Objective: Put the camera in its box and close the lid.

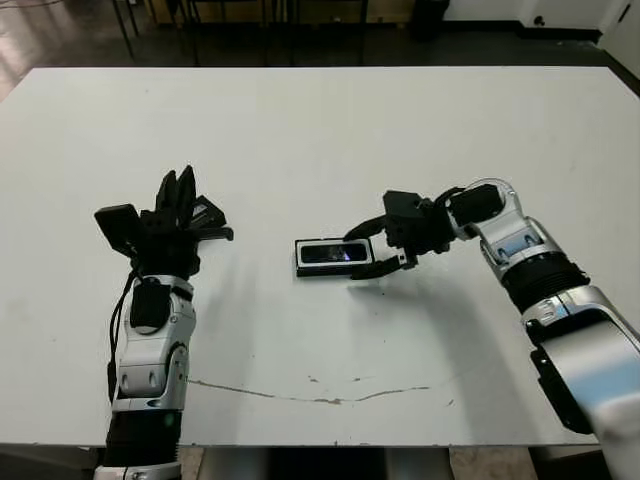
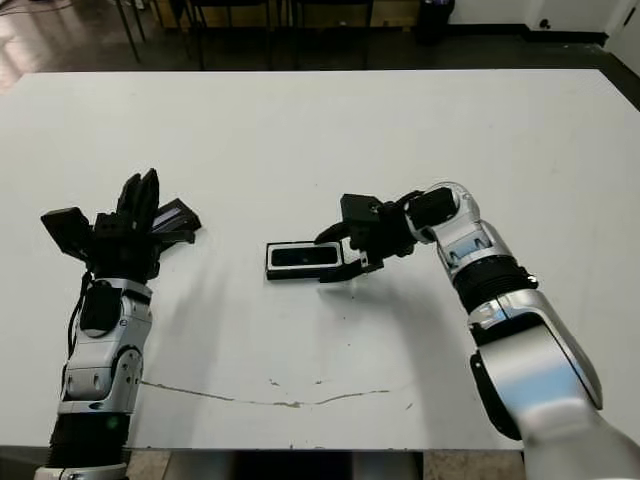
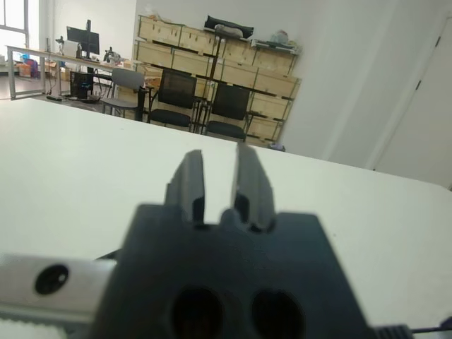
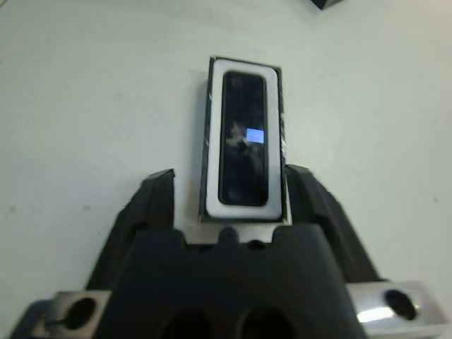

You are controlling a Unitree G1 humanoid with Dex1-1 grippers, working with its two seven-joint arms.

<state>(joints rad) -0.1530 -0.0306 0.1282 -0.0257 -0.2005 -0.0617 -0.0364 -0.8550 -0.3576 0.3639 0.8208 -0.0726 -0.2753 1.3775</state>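
The camera (image 1: 327,253), slim and black with a glossy bluish face, lies inside the white-lined black box (image 1: 299,258) at mid-table. In the right wrist view the camera (image 4: 244,138) fills the box's (image 4: 214,141) lining. My right gripper (image 1: 354,254) is open, its fingers straddling the box's right end, one on each long side. The lid (image 1: 207,213), flat and black with a pale stripe, lies at the left, partly hidden behind my left gripper (image 1: 177,186). That gripper is raised with its fingers pointing away, a narrow gap between them and nothing in it.
A thin dark crack line (image 1: 300,395) runs across the white table near its front edge. Beyond the table's far edge stand chairs (image 3: 173,95) and stacked wooden crates (image 3: 212,49).
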